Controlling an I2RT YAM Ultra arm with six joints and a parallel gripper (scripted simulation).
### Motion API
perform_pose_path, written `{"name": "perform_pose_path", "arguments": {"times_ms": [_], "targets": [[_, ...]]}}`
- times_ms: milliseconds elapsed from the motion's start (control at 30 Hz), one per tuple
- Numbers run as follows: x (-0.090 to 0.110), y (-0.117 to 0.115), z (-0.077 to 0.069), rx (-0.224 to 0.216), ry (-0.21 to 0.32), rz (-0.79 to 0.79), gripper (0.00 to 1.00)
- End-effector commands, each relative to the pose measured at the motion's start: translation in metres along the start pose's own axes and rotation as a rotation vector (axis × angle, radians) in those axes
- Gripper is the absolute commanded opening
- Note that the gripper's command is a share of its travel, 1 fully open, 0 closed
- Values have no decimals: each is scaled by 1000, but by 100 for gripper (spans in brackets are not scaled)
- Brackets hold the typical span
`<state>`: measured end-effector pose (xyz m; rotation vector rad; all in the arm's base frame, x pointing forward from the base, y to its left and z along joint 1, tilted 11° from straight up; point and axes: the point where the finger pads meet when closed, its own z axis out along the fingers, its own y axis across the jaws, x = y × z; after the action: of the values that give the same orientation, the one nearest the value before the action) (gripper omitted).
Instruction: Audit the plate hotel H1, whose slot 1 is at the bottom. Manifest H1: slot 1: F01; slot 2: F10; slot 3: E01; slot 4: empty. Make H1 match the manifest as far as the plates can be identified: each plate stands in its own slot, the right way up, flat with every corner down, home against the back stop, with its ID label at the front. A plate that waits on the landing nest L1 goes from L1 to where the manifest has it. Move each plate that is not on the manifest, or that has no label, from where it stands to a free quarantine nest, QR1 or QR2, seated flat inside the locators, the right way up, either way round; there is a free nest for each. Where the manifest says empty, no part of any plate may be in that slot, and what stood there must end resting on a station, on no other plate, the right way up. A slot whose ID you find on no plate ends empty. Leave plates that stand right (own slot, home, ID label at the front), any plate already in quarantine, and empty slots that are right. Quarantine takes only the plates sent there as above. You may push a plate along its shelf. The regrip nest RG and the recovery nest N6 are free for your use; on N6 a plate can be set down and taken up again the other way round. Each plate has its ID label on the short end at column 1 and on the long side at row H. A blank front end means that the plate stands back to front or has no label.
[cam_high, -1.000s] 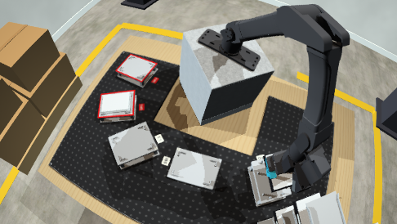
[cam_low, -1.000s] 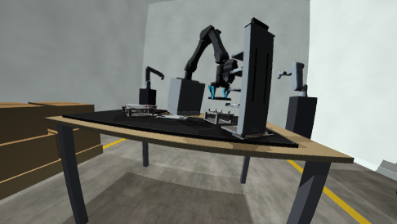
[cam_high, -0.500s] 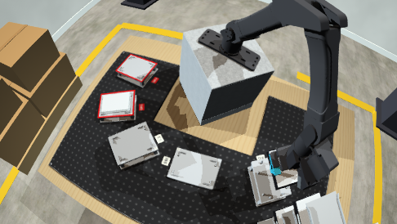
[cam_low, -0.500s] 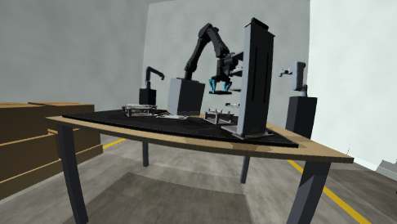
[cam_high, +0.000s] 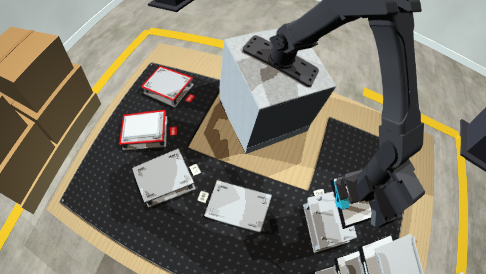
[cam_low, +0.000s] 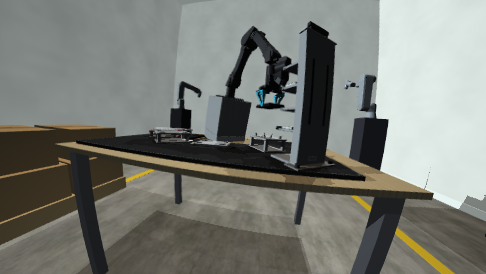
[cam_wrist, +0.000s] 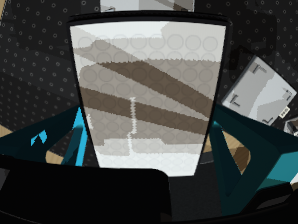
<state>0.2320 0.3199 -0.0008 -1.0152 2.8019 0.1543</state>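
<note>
My gripper (cam_high: 345, 200) (cam_low: 270, 100) (cam_wrist: 148, 109) is shut on a white plate (cam_high: 358, 213) (cam_low: 273, 106) (cam_wrist: 149, 90) and holds it level in the air by its long sides. It hangs in front of the tall grey plate hotel H1 (cam_high: 395, 255) (cam_low: 312, 100), at the height of the upper shelves. The plate's top shows only grey shadow bands in the wrist view; I can read no label on it. Below and to the left stands the landing nest (cam_high: 327, 225) (cam_low: 267, 142). The hotel's slots are mostly hidden.
Two red-rimmed quarantine nests (cam_high: 167, 85) (cam_high: 143, 127) stand at the mat's far left, each with a white top. A raised nest (cam_high: 162, 175) and a flat white one (cam_high: 238, 205) lie mid-mat. The arm's grey pedestal (cam_high: 275, 95) stands behind. Cardboard boxes (cam_high: 30, 100) stand beside the table.
</note>
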Motion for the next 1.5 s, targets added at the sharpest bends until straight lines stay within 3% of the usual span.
{"name": "perform_pose_path", "arguments": {"times_ms": [0,267,433,1467], "targets": [[-4,1,-15,-3,-14,0,86],[-3,1,-36,-3,-14,0,86],[-3,-2,-36,-3,-14,17,86],[0,-100,-35,-3,-14,500,86]]}}
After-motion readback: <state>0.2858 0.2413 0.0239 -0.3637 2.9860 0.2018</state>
